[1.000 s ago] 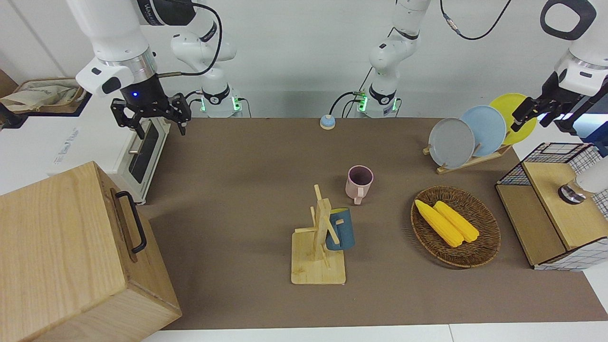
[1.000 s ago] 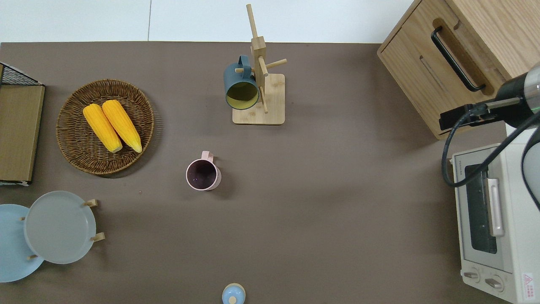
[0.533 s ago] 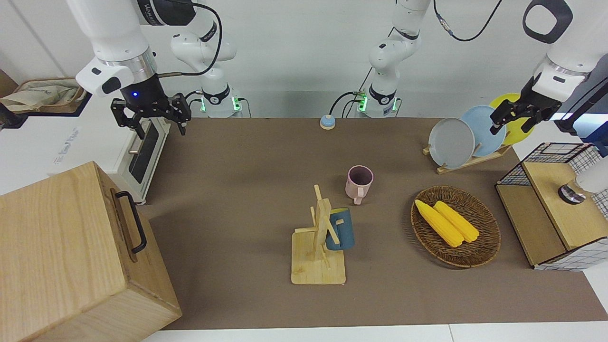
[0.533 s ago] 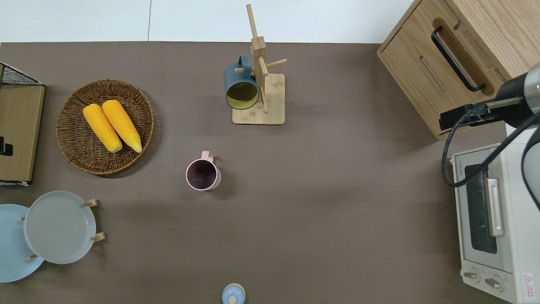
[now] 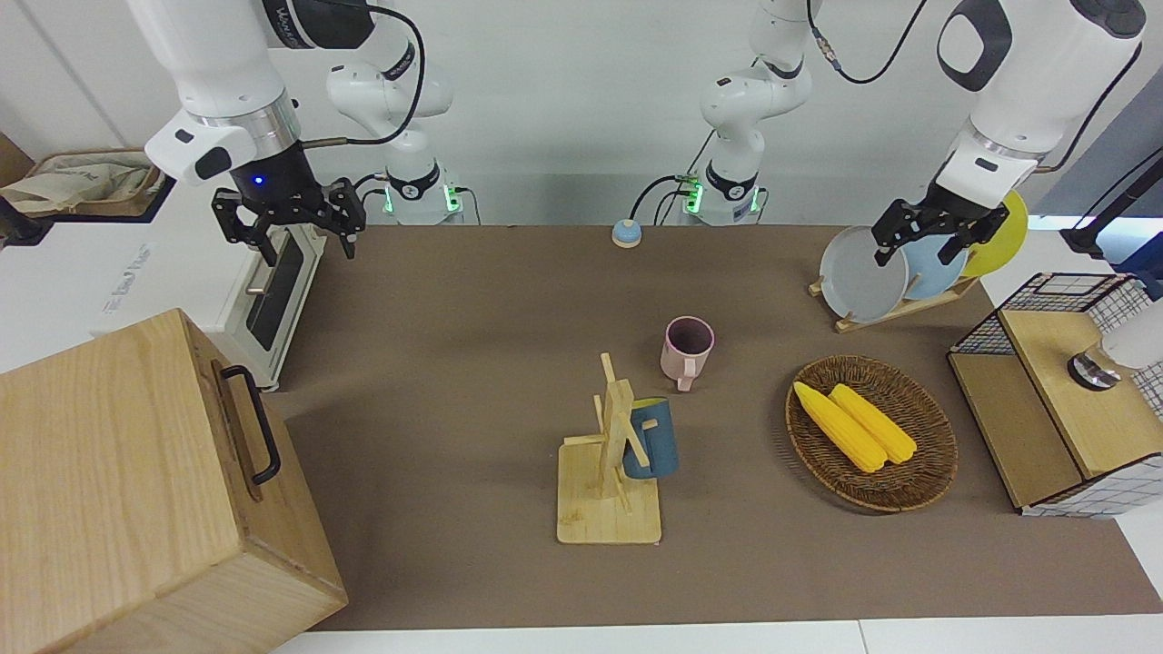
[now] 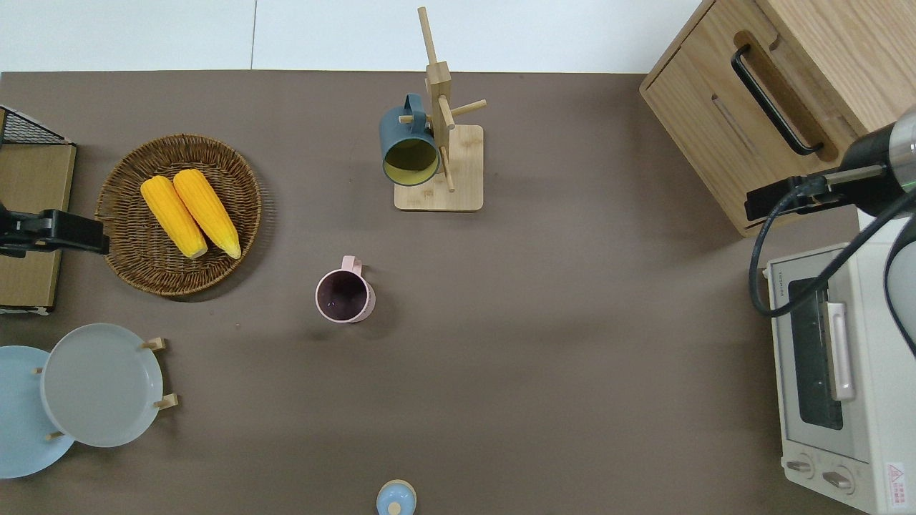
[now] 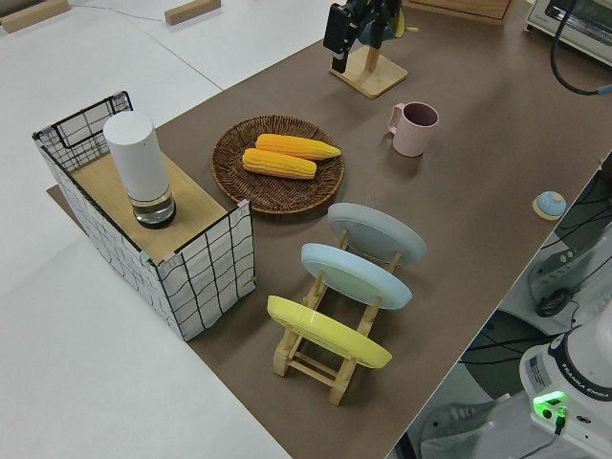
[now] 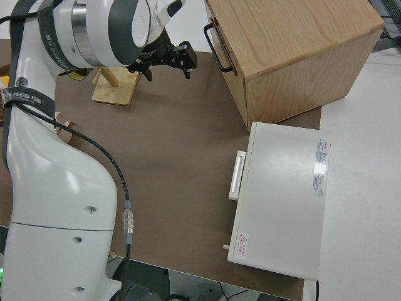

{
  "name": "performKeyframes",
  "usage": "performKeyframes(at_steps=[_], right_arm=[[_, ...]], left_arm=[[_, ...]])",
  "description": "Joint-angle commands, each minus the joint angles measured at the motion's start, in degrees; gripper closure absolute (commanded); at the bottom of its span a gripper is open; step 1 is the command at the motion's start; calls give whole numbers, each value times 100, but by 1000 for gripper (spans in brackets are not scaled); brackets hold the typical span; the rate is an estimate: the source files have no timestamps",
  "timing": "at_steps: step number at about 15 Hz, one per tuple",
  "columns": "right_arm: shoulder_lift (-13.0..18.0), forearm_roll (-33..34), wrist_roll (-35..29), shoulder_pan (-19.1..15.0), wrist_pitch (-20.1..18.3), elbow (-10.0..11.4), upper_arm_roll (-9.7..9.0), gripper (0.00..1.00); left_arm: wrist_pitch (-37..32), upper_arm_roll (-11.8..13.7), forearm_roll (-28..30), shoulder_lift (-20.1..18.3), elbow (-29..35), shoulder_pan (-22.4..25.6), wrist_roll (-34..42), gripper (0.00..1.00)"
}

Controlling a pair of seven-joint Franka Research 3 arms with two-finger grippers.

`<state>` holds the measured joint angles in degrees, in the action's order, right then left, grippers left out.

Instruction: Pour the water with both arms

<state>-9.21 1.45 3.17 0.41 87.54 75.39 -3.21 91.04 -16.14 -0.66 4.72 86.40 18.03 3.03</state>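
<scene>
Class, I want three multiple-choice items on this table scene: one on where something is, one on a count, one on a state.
1. Where is the blue mug?
A. hanging on the wooden mug stand
B. in the wicker basket
C. on the toaster oven

2. How many corn cobs lie in the basket?
A. one
B. two
C. four

3. How is the pink mug?
A. tipped on its side
B. upside down
C. upright on the table, mouth up

Answers: 1 A, its handle hooks over a peg. 2 B, two yellow cobs lie side by side. 3 C, the overhead view looks into its open mouth.
</scene>
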Motion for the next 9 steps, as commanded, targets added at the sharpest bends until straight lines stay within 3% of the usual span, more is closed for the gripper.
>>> performKeyframes(at_steps=[1, 3, 5, 7, 9], right_arm=[[130, -40, 140, -103, 9, 152, -66, 13], [130, -40, 140, -103, 0, 152, -66, 13], [130, -40, 140, -103, 9, 152, -66, 13], [130, -40, 140, -103, 0, 152, -66, 13], [130, -40, 140, -103, 9, 152, -66, 13]], left_arm=[[-271, 1030, -93, -15, -44, -1324, -381, 2], [-446, 1707, -49, -24, -219, -2124, -382, 2], [-622, 2314, 4, -24, -281, -2636, -312, 2], [-658, 2501, 258, -33, -281, -2665, -259, 2], [-658, 2519, 259, -33, -281, -2638, -215, 2]])
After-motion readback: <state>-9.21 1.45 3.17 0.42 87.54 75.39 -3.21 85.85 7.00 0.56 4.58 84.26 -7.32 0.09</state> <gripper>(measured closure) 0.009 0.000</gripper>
